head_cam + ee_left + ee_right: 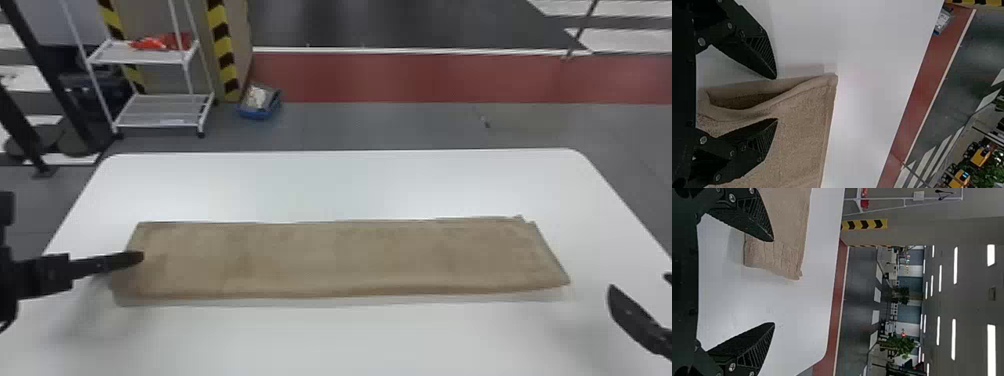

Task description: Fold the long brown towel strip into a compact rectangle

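The brown towel strip [345, 257] lies lengthwise across the table, its layers showing along the near edge. At its left end is my left gripper [131, 258]. In the left wrist view the left gripper [775, 98] is open, one finger over the towel [801, 137] and the other beside its end, where the layers gape in a loose fold. My right gripper [639, 281] stands open off the towel's right end, over the white surface. From the right wrist view, the towel's end [775, 256] lies near one finger of the open right gripper [773, 282].
The white table [350, 185] has bare surface behind and in front of the towel. Beyond it on the floor stand a white wire shelf [162, 110] and a blue bin [260, 102], away from the arms.
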Robot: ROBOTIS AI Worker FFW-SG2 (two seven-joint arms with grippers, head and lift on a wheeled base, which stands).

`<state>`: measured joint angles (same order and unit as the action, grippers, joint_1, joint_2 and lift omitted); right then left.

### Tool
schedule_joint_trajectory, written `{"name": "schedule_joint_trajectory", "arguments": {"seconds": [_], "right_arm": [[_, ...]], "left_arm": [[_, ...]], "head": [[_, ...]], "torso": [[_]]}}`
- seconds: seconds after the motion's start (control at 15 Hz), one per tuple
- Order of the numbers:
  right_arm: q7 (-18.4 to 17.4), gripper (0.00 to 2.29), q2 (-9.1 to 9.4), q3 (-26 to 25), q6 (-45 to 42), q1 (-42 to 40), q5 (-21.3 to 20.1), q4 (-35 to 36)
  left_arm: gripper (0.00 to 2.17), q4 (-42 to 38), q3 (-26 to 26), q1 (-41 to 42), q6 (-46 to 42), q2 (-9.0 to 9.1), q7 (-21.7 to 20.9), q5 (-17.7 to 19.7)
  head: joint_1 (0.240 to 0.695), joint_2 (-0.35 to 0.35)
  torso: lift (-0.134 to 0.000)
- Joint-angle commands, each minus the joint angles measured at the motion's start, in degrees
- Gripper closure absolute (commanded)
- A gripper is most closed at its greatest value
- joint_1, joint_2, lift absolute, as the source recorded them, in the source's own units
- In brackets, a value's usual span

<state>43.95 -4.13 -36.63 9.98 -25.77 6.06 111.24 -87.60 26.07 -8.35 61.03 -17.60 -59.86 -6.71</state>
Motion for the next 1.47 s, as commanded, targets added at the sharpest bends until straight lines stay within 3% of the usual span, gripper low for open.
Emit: {"name": "schedule_joint_trajectory", "arguments": {"seconds": [0.0, 0.2, 0.47, 0.87, 0.93, 1.07, 1.13, 1.4], "right_arm": [[0.0, 0.13, 0.00, 0.0, 0.0, 0.0, 0.0, -0.2], [0.0, 0.13, 0.00, -0.2, 0.2, 0.2, 0.0, -0.8], [0.0, 0.13, 0.00, -0.3, 0.2, 0.2, 0.0, -0.8], [0.2, 0.13, 0.00, -0.4, -0.2, 0.2, 0.0, -1.0], [0.2, 0.13, 0.00, -0.4, -0.2, 0.2, 0.0, -1.1], [0.2, 0.13, 0.00, -0.4, -0.4, 0.2, 0.0, -1.2], [0.3, 0.13, 0.00, -0.4, -0.4, 0.2, 0.0, -1.1], [0.4, 0.13, 0.00, -0.4, -0.4, 0.2, 0.0, -1.2]], "left_arm": [[1.75, -3.6, 0.6, 1.2, 1.5, 0.38, -1.6, 1.3], [1.85, -9.5, 1.4, 3.2, 5.9, 0.64, -4.6, 2.4], [1.85, -10.1, 1.1, 3.6, 8.4, 0.73, -7.1, 1.6], [1.82, -14.4, 0.7, 4.4, 11.4, 1.08, -5.7, 0.4], [1.56, -14.3, 0.7, 4.7, 11.4, 1.43, -3.7, 0.0], [0.27, -14.3, 0.6, 6.0, 10.0, 2.14, 0.9, -1.2], [0.10, -14.3, 0.7, 6.0, 9.8, 2.14, 1.2, -1.3], [0.07, -14.1, 1.2, 6.0, 9.4, 1.52, 3.2, -1.6]], "head": [[0.695, -0.024], [0.695, -0.042], [0.695, -0.069], [0.695, -0.085], [0.695, -0.083], [0.695, -0.067], [0.695, -0.059], [0.695, -0.037]], "torso": [[-0.125], [-0.125], [-0.125], [-0.125], [-0.125], [-0.125], [-0.125], [-0.125]]}}
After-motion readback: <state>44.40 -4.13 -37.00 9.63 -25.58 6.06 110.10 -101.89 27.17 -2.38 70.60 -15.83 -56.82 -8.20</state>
